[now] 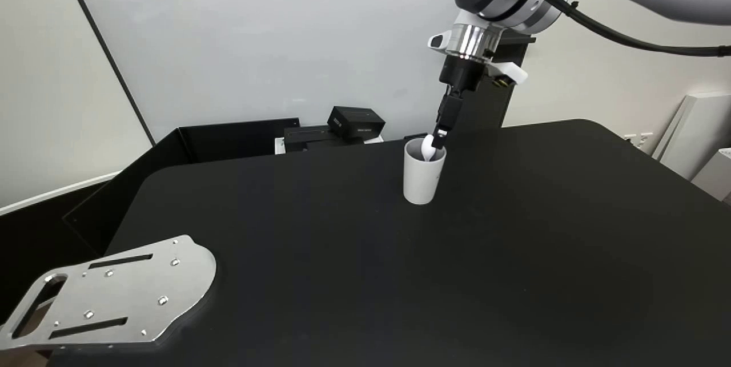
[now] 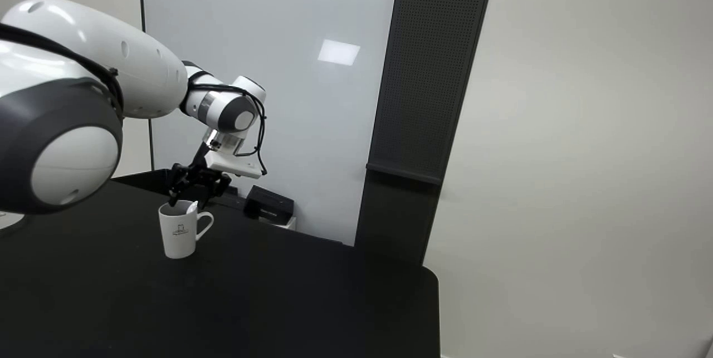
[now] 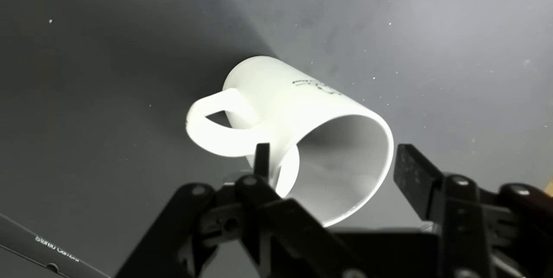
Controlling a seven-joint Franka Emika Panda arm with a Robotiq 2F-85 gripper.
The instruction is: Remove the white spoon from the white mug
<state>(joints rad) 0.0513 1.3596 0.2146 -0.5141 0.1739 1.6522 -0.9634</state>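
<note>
The white mug [image 1: 421, 181] stands upright on the black table. In an exterior view [image 2: 177, 238] and the wrist view [image 3: 298, 87] it has a handle and a small dark print. The white spoon [image 1: 428, 147] leans in the mug with its rounded end at the rim; it also shows in an exterior view [image 2: 192, 207]. In the wrist view a white rounded part of the spoon [image 3: 290, 172] lies inside the rim on the handle side; the rest is hidden. My gripper [image 3: 332, 159] is open above the mug's mouth, one finger beside the spoon, the other past the opposite rim.
A silver slotted metal plate [image 1: 137, 293] lies at the table's left in an exterior view. Black boxes [image 1: 357, 122] stand behind the table's back edge, also in an exterior view [image 2: 269, 205]. A black lettered object [image 3: 47, 247] shows at the wrist view's lower left.
</note>
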